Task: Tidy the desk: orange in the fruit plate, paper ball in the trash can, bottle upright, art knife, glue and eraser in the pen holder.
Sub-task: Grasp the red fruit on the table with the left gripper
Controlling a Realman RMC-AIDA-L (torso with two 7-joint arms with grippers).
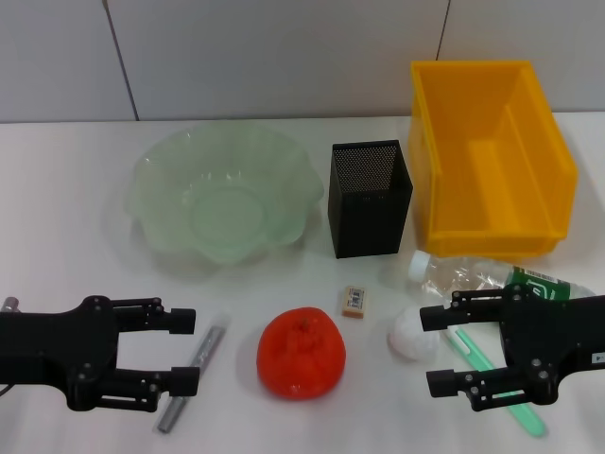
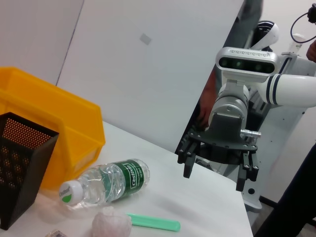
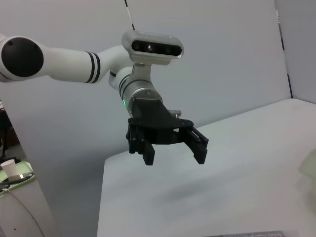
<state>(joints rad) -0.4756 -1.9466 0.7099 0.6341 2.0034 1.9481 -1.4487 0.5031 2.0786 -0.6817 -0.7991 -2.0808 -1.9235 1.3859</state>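
Orange [image 1: 302, 353]: round, red-orange, dimpled skin with a lumpy top; it is sitting on the white table [image 1: 57, 189], in front of the pen holder and slightly toward the fruit plate side.
Pen holder [image 1: 370, 198]: square black metal-mesh cup, taller than wide, standing upright with its mouth facing up; it is serving here as the landmark.
Eraser [image 1: 354, 302]: small beige block with a printed top, lying just in front of the pen holder.
Fruit plate [image 1: 225, 195]: wide pale-green translucent bowl with a wavy rim, sitting just beside the pen holder on the robot's left.
Trash can [image 1: 488, 156]: bright yellow rectangular plastic bin, standing just beside the pen holder on the robot's right.
Bottle [image 1: 473, 278]: clear plastic with a green label, lying on its side; its long axis is running across the table, white cap pointing toward the pen holder.
Paper ball [image 1: 412, 335]: pale crumpled lump, lying in front of the bottle's cap end.
Art knife: thin translucent green stick, lying diagonally and partly under the right gripper.
Glue: slim grey glittery stick, long axis running nearly front to back, left of the orange.
Left gripper [image 1: 185, 351]: hovering by the glue, fingers spread apart, holding nothing.
Right gripper [image 1: 437, 350]: hovering by the paper ball, fingers spread apart, holding nothing.
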